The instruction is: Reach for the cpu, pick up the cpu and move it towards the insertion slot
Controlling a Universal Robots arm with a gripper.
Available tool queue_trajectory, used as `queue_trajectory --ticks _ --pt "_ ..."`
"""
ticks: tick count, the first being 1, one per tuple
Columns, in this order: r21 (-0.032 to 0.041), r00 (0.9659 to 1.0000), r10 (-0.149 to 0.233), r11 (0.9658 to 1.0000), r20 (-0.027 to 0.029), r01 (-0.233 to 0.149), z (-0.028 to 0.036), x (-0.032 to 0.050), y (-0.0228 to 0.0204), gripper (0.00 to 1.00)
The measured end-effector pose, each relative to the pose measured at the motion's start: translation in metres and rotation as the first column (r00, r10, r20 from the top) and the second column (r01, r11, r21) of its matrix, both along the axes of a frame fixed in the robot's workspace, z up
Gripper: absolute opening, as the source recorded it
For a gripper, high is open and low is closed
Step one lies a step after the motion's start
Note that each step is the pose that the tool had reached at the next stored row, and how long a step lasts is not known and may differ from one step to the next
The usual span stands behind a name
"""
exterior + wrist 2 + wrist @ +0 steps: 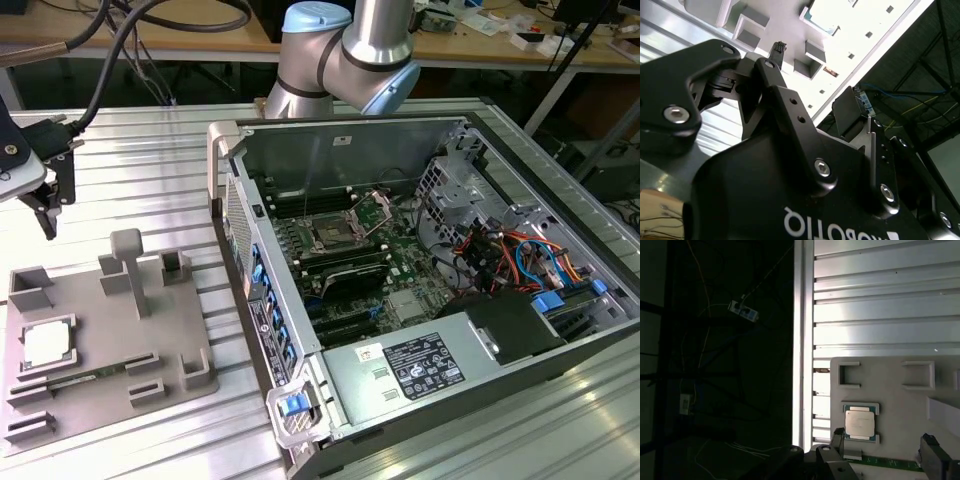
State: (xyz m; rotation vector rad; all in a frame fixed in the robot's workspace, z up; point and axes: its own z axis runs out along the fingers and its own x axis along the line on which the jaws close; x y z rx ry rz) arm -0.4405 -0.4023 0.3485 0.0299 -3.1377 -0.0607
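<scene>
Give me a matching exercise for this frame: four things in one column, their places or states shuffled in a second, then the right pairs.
Things
1. cpu
2. insertion slot
3. hand
4. grey fixture

Places or states
A. on the green motherboard inside the open case
B. flat on the ribbed table, to the exterior view's left of the case
C. in the air over the table, open, holding nothing
D. seated in a recess of the fixture

Pairs: 1-D, 2-A, 3-C, 4-B
</scene>
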Motion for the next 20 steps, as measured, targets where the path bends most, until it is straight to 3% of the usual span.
queue_trajectory --ticks 20 --pt "0.0 1.0 0.0 1.0 0.0 0.0 -0.0056 0.0 -0.0017 0.66"
